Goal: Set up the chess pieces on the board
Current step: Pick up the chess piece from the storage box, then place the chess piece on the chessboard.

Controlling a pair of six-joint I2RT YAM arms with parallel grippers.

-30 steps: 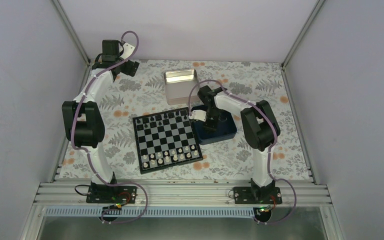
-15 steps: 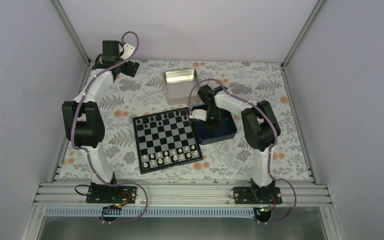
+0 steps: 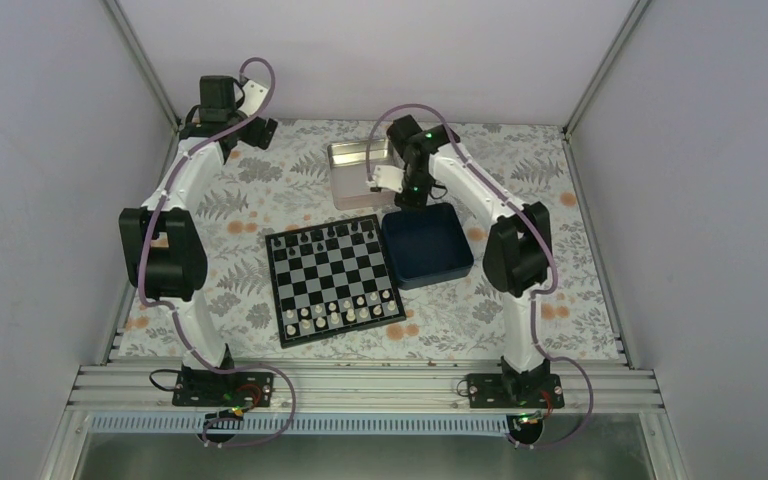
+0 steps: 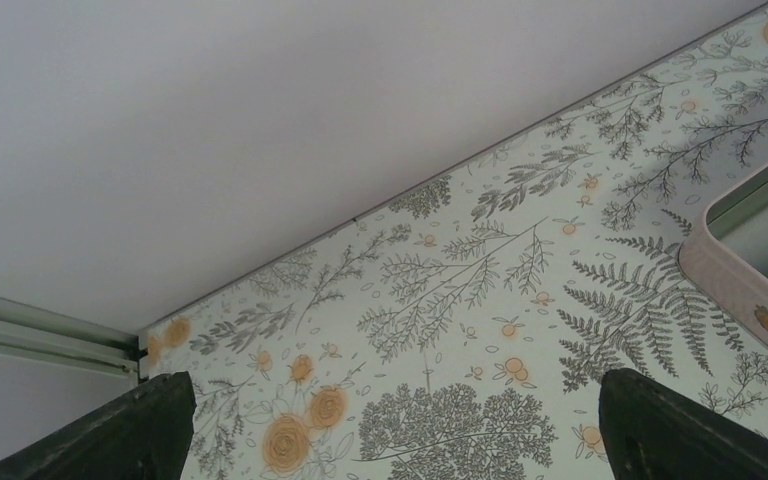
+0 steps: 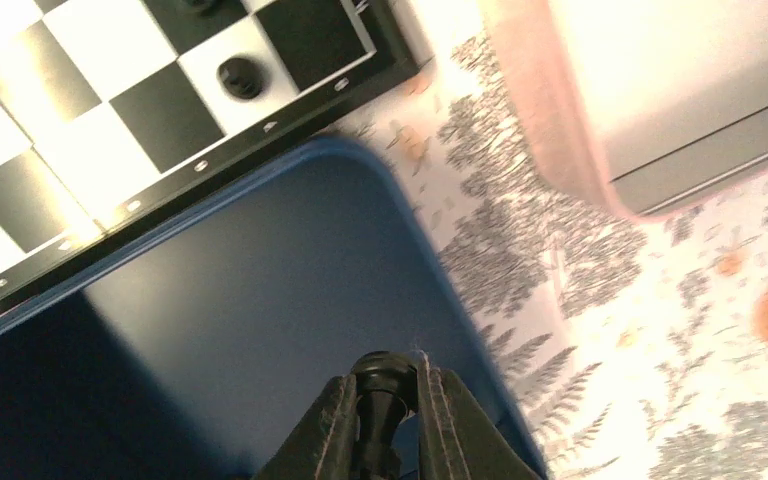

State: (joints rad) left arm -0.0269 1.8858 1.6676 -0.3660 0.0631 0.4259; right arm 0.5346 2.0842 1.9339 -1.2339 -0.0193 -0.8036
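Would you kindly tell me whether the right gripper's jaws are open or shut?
Shut: in the right wrist view the right gripper pinches a black chess piece by the navy box.

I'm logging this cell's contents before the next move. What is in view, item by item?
board: one, black and silvery-grey checks, table centre
black chessmen: several, too small to count, board's far row
cream chessmen: two rows, board's near edge
held chessman: one, black, over the box's edge
box: one, navy, right of board
tin: one, shiny metal, beyond board
table cover: one, floral
left arm: white and black, far-left corner, jaws open
right arm: white and black, jaws shut on held chessman
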